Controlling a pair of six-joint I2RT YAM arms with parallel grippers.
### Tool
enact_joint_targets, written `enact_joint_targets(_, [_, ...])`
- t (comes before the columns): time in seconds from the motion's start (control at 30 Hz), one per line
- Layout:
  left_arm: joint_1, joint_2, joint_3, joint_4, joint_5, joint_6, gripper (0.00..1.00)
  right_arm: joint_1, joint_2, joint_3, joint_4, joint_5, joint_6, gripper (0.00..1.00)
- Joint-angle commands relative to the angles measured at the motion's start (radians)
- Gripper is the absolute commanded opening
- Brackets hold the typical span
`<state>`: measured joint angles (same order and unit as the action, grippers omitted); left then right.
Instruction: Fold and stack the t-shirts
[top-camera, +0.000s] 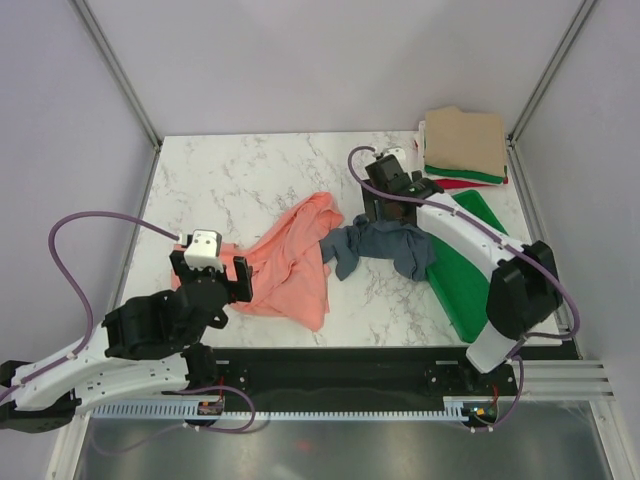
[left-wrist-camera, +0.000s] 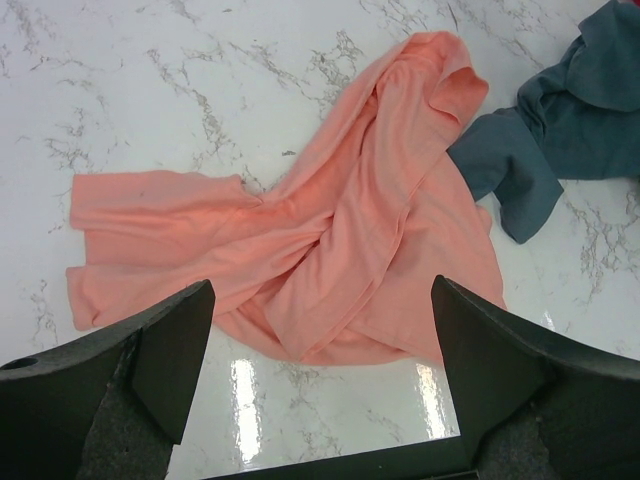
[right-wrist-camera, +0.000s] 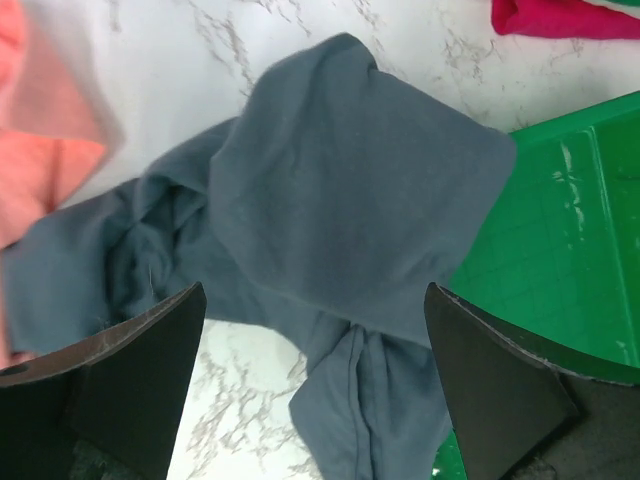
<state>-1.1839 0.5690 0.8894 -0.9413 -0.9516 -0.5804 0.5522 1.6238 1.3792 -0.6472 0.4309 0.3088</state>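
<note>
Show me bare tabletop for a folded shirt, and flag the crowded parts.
Widest bare marble: far-left of the table, bordered by back edge, left edge and salmon shirt. A smaller patch sits at the front edge between salmon shirt and green tray. Crowded: the right side, with blue-grey shirt, tray and folded stack.

White marble-patterned table (top-camera: 240, 180). Lying on it: 1 crumpled salmon-pink t-shirt (top-camera: 290, 265), centre-left; 1 crumpled slate blue-grey t-shirt (top-camera: 385, 245), touching it on the right and overlapping the rim of a green plastic tray (top-camera: 465, 285); 1 stack of folded t-shirts (top-camera: 465, 145), tan uppermost, at the far right corner.
</note>
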Motion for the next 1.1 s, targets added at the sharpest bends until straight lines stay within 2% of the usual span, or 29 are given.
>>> enact_joint_targets(0.0, [0.004,0.006,0.034,0.007,-0.055,-0.041,0.97,-0.011,0.096,0.044,-0.028,0.115,-0.043,0.98])
enact_joint_targets(0.13, [0.006,0.006,0.034,0.007,-0.055,-0.042,0.97,-0.046,0.21,0.081,-0.009,0.155,-0.072,0.98])
enact_joint_targets(0.3, [0.006,0.006,0.034,0.006,-0.053,-0.041,0.97,-0.08,0.268,0.11,0.0,0.132,-0.083,0.98])
enact_joint_targets(0.4, [0.007,0.002,0.036,0.006,-0.056,-0.042,0.97,-0.08,0.246,0.103,0.015,0.118,-0.076,0.77])
enact_joint_targets(0.43, [0.009,0.002,0.036,0.006,-0.055,-0.041,0.97,-0.08,0.233,0.1,0.021,0.118,-0.071,0.53])
enact_joint_targets(0.53, [0.009,0.0,0.036,0.006,-0.055,-0.042,0.97,-0.08,0.179,0.1,0.023,0.123,-0.068,0.01])
enact_joint_targets(0.77, [0.012,0.0,0.036,0.006,-0.053,-0.042,0.97,-0.083,0.053,0.15,-0.042,0.137,-0.068,0.0])
enact_joint_targets(1.07, [0.013,0.005,0.036,0.006,-0.05,-0.042,0.97,-0.212,-0.326,0.271,-0.06,0.25,-0.08,0.0])
